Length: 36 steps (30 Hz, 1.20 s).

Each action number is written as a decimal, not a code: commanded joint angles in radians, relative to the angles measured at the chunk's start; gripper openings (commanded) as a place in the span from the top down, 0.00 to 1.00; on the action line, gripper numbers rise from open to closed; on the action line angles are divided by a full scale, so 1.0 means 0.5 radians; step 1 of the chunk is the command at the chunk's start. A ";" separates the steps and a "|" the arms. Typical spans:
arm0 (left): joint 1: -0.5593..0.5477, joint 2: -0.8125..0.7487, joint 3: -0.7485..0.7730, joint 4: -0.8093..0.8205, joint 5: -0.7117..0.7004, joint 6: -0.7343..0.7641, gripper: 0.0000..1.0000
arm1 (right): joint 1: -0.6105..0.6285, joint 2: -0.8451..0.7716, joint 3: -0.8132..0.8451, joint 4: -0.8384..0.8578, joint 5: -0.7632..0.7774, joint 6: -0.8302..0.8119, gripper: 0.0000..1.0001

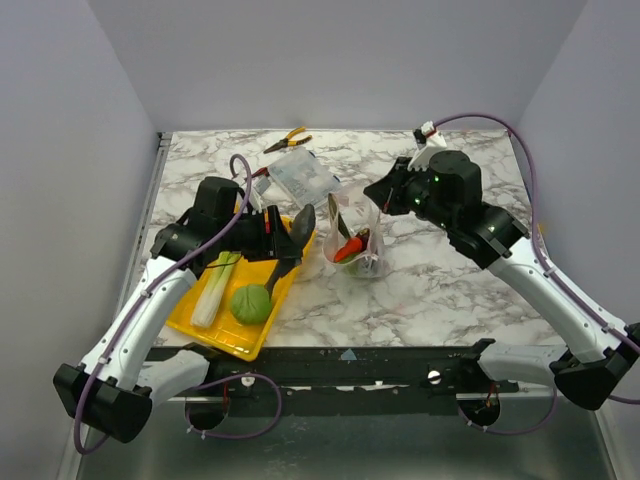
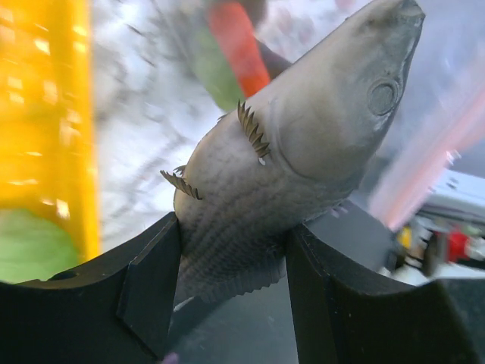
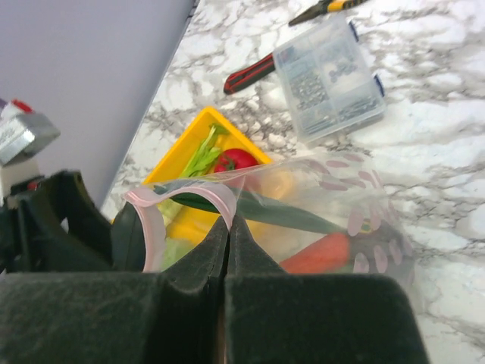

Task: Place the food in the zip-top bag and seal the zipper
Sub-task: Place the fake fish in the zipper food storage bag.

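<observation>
My left gripper (image 1: 280, 238) (image 2: 231, 258) is shut on a grey toy fish (image 1: 302, 225) (image 2: 303, 144), gripped around its middle, head pointing at the zip-top bag (image 1: 358, 250) (image 3: 326, 201). My right gripper (image 1: 378, 197) (image 3: 229, 227) is shut on the bag's pink zipper strip (image 3: 189, 193) and holds the mouth up and open. An orange carrot (image 1: 348, 250) (image 3: 318, 254) and a dark green long piece (image 3: 288, 214) lie in the bag. The leek (image 1: 215, 290) and cabbage (image 1: 250, 303) lie in the yellow tray (image 1: 230, 340). A tomato (image 3: 235, 161) and leafy greens (image 3: 203, 150) also show there.
A rigid clear box (image 1: 300, 175) (image 3: 330, 76) stands behind the bag. Yellow-handled pliers (image 1: 287, 140) lie at the back. A red-handled tool (image 3: 250, 73) lies by the box. Walls close the table's left, back and right.
</observation>
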 commanded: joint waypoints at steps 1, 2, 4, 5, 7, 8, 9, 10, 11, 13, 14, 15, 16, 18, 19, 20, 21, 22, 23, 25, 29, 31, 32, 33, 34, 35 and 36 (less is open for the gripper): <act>-0.156 -0.092 0.038 0.026 0.496 -0.378 1.00 | 0.009 0.037 0.171 -0.002 0.238 -0.239 0.99; -0.202 -0.099 0.056 0.054 0.515 -0.434 1.00 | 0.007 0.052 0.202 -0.005 0.260 -0.275 0.99; -0.291 -0.105 0.148 0.039 0.475 -0.499 1.00 | 0.009 0.080 0.243 0.002 0.283 -0.337 0.99; -0.336 -0.103 0.225 -0.021 0.380 -0.490 1.00 | 0.007 0.092 0.259 0.007 0.288 -0.364 0.99; -0.439 -0.075 0.423 -0.209 0.099 -0.404 1.00 | 0.007 0.121 0.279 0.012 0.289 -0.392 0.99; -0.499 -0.036 0.527 -0.324 -0.079 -0.329 1.00 | 0.008 0.131 0.278 0.022 0.278 -0.394 0.99; -0.560 0.028 0.647 -0.450 -0.214 -0.272 1.00 | 0.007 0.142 0.273 0.034 0.259 -0.391 0.99; -0.608 0.089 0.746 -0.558 -0.343 -0.215 1.00 | 0.007 0.144 0.263 0.055 0.232 -0.381 0.99; -0.651 0.162 0.851 -0.668 -0.454 -0.170 1.00 | 0.009 0.148 0.250 0.076 0.210 -0.370 0.99; -0.751 0.293 0.994 -0.827 -0.696 -0.080 1.00 | 0.012 0.149 0.216 0.108 0.188 -0.335 0.99; -0.812 0.363 1.047 -0.903 -0.793 -0.027 1.00 | 0.012 0.144 0.205 0.116 0.188 -0.308 0.99; -0.856 0.449 1.122 -0.976 -0.914 0.015 1.00 | 0.010 0.143 0.198 0.121 0.197 -0.290 0.99; -0.901 0.523 1.198 -1.060 -0.984 0.046 1.00 | 0.011 0.146 0.192 0.123 0.197 -0.263 0.99; -0.977 0.691 1.346 -1.199 -1.202 0.104 1.00 | 0.009 0.156 0.183 0.126 0.192 -0.233 0.99; -1.007 0.756 1.416 -1.257 -1.288 0.131 1.00 | 0.011 0.157 0.171 0.127 0.197 -0.220 0.99; -1.027 0.829 1.499 -1.345 -1.421 0.133 1.00 | 0.014 0.156 0.166 0.126 0.208 -0.205 0.99; -1.045 0.890 1.579 -1.424 -1.549 0.123 1.00 | 0.017 0.156 0.158 0.126 0.220 -0.193 0.99; -1.058 0.946 1.654 -1.505 -1.654 0.137 1.00 | 0.019 0.151 0.152 0.127 0.230 -0.186 0.99; -1.068 0.982 1.695 -1.562 -1.724 0.139 1.00 | 0.022 0.146 0.149 0.122 0.244 -0.178 0.99; -1.076 1.017 1.724 -1.585 -1.797 0.162 1.00 | 0.026 0.138 0.145 0.116 0.252 -0.160 0.99; -1.077 1.065 1.771 -1.546 -1.700 0.226 1.00 | 0.041 0.122 0.113 0.161 0.207 -0.127 0.99; -1.077 1.096 1.824 -1.553 -1.689 0.244 0.99 | 0.055 0.127 0.102 0.180 0.193 -0.116 0.99; -1.077 1.111 1.855 -1.560 -1.689 0.257 0.95 | 0.066 0.135 0.102 0.179 0.193 -0.117 0.99; -1.077 1.128 1.887 -1.568 -1.694 0.269 0.92 | 0.076 0.143 0.106 0.176 0.196 -0.113 0.99; -1.076 1.142 1.919 -1.575 -1.702 0.284 0.89 | 0.083 0.150 0.106 0.174 0.197 -0.110 0.99; -1.076 1.164 1.955 -1.586 -1.707 0.296 0.88 | 0.087 0.157 0.106 0.177 0.194 -0.109 0.99; -1.076 1.179 1.983 -1.589 -1.711 0.315 0.88 | 0.091 0.159 0.103 0.182 0.191 -0.098 0.99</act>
